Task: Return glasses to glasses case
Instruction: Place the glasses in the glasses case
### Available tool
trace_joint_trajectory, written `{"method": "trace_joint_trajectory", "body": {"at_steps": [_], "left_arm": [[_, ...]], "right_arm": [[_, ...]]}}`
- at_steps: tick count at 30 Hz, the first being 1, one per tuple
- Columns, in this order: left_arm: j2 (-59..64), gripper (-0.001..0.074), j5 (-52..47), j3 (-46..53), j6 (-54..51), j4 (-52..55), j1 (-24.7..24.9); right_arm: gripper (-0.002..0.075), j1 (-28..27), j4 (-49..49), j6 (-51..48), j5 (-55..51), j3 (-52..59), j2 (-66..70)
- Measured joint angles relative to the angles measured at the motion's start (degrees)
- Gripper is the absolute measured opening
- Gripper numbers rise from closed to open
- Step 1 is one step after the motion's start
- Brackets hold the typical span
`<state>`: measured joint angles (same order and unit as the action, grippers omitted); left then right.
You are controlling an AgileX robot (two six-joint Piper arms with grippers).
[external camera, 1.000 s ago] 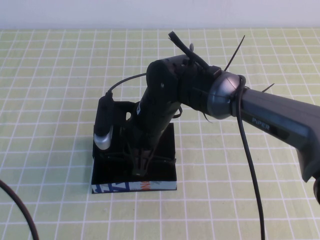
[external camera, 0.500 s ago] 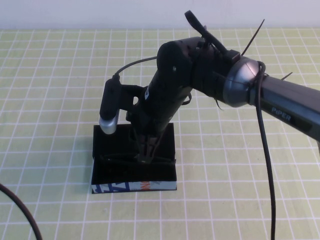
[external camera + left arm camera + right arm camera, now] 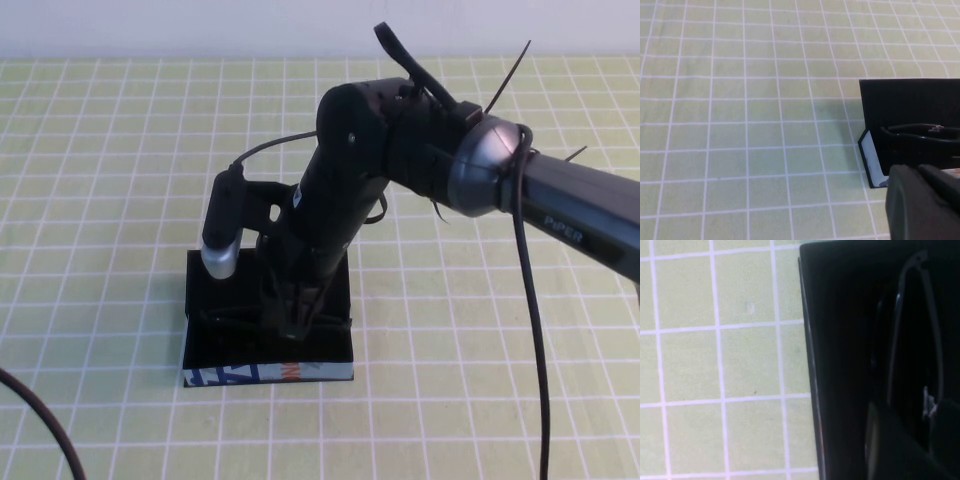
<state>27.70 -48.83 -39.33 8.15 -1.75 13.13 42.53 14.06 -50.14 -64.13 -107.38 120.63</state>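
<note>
Right gripper (image 3: 293, 325) rose higher over glasses case (image 3: 205, 345); glasses (image 3: 920, 131) directly beneath, grip state indeterminable. Left gripper shut, empty.

From up behind the robot, the high camera tilts down over the green gridded table (image 3: 100, 150), the glasses case (image 3: 215, 340) sitting low toward 6 o'clock, under the right gripper (image 3: 292, 325). The left wrist camera hangs off to the side, fairly near, catching the case's corner (image 3: 900, 105) at 3 o'clock. The right wrist camera looks straight down, very close, sharing that case (image 3: 840, 365) and the glasses (image 3: 915, 330).
</note>
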Motion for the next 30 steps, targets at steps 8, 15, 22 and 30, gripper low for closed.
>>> {"method": "trace_joint_trajectory", "body": {"at_steps": [8, 15, 22, 30], "left_arm": [[0.0, -0.0003, 0.0, 0.0, -0.33, 0.0, 0.0], [0.0, -0.0003, 0.0, 0.0, -0.84, 0.0, 0.0], [0.0, -0.0003, 0.0, 0.0, -0.93, 0.0, 0.0], [0.0, -0.0003, 0.0, 0.0, -0.93, 0.0, 0.0]], "right_arm": [[0.0188, 0.0, 2.68, 0.0, 0.74, 0.0, 3.0], [0.0187, 0.0, 2.76, 0.0, 1.66, 0.06, 4.92], [0.0024, 0.0, 2.65, 0.0, 1.9, 0.2, 5.05], [0.0009, 0.0, 3.1, 0.0, 1.27, 0.2, 5.05]]}}
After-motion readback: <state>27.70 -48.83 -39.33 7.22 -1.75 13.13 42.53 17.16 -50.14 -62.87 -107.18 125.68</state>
